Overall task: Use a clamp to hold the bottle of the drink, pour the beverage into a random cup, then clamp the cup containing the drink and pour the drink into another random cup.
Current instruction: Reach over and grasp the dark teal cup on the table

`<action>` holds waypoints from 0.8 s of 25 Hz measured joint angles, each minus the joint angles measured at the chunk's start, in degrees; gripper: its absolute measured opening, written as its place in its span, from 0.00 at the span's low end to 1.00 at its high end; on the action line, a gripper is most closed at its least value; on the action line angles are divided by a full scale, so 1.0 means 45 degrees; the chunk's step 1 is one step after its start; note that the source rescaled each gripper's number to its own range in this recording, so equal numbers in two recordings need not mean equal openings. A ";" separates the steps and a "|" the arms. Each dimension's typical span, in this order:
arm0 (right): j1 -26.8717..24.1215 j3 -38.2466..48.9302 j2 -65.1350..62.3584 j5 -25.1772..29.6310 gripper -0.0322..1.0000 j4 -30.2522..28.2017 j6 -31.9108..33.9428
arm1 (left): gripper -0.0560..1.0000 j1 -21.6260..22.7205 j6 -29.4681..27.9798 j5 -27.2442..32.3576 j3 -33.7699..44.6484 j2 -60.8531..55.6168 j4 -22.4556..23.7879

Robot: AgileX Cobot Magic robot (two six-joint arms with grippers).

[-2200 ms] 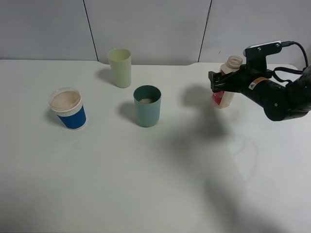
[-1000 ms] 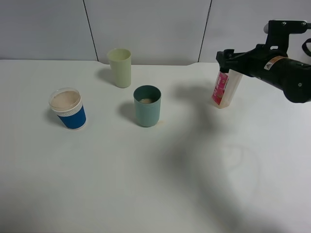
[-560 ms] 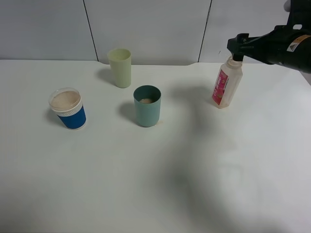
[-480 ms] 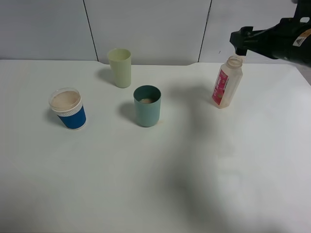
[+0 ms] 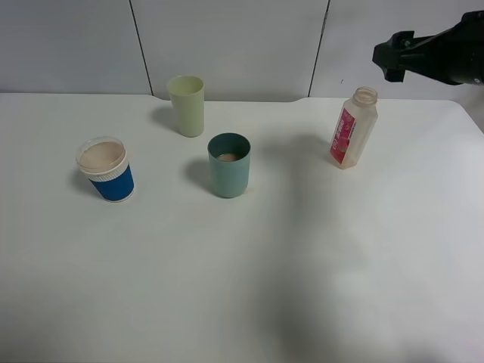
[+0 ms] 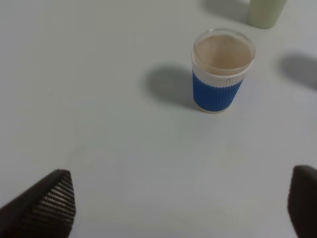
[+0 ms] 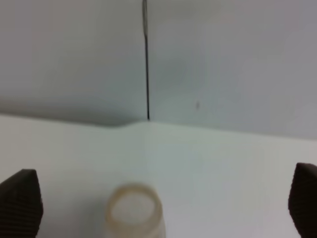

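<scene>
The clear drink bottle (image 5: 352, 128) with a pink label stands upright and uncapped at the table's back right. Its mouth shows in the right wrist view (image 7: 133, 210). My right gripper (image 5: 387, 56) is open and empty, raised above and just right of the bottle; in its wrist view (image 7: 162, 201) the jaws stand wide apart over the bottle. A teal cup (image 5: 229, 164) in the middle holds a little beige drink. A light green cup (image 5: 187, 105) stands behind it. My left gripper (image 6: 173, 208) is open and empty, hanging over the table short of the blue cup (image 6: 221, 69).
The blue cup (image 5: 107, 168) with a white rim stands at the left and holds beige liquid. The white table (image 5: 249, 287) ends at a grey panelled wall (image 5: 234, 38) behind the cups. The light green cup's base (image 6: 267, 11) shows in the left wrist view.
My right gripper has let go of the bottle, risen and drawn back to the upper right. The bottle stays upright where it stood. The cups have not moved.
</scene>
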 joint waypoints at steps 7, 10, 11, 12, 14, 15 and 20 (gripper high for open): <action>0.0000 0.0000 -0.1516 0.3064 1.00 -0.0587 0.0581 | 0.60 0.0000 0.0000 0.0000 0.0000 0.0000 0.0000; 0.0000 0.0000 -0.2700 0.4314 1.00 -0.0599 0.0548 | 0.60 0.0000 0.0000 0.0000 0.0000 0.0000 0.0000; 0.0000 0.0000 -0.3150 0.4933 1.00 -0.0643 0.0447 | 0.60 0.0000 0.0000 0.0000 0.0000 0.0000 0.0000; 0.0000 0.0000 -0.3617 0.5512 1.00 -0.0688 0.0297 | 0.60 0.0000 0.0000 0.0000 0.0000 0.0000 0.0000; 0.0000 0.0000 -0.4466 0.6580 1.00 -0.0686 -0.0062 | 0.60 0.0000 0.0000 0.0000 0.0000 0.0000 0.0000; 0.0000 0.0000 -0.4774 0.7128 1.00 -0.0653 -0.0254 | 0.60 0.0000 0.0000 0.0000 0.0000 0.0000 0.0000; 0.0000 0.0000 -0.6365 0.9247 1.00 -0.0092 -0.1021 | 0.60 0.0000 0.0000 0.0000 0.0000 0.0000 0.0000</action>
